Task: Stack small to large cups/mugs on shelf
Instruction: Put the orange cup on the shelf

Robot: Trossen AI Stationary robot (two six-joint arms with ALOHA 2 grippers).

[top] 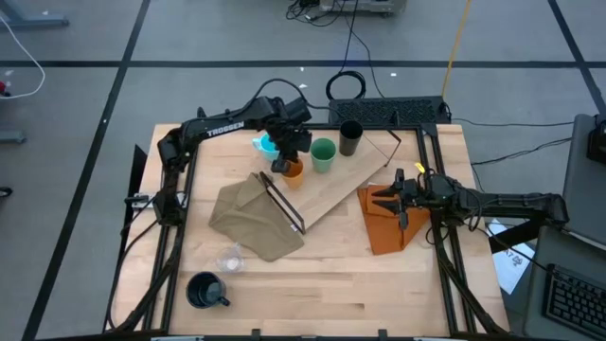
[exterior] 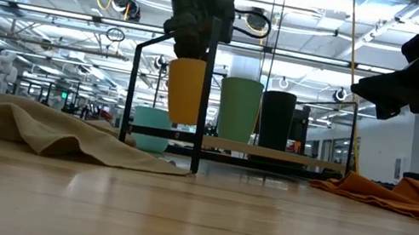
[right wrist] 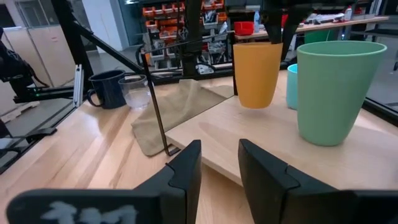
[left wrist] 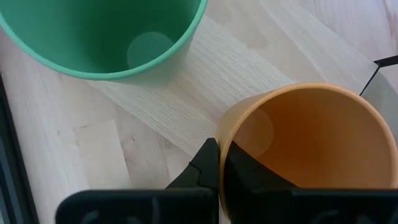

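The shelf is lying under the left gripper, which is pinching the orange cup's rim and holding it just above the board, beside the green cup. Next, I judge, it needs lowering and releasing. The right gripper is waiting nearby, fingers narrowly parted and empty.

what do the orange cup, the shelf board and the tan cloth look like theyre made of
Orange cup: probably matte plastic, with thin, smooth, evenly coloured walls. Shelf board: pale plywood by its look, with visible grain and a thin black metal frame. Tan cloth: soft woven fabric lying in loose folds.
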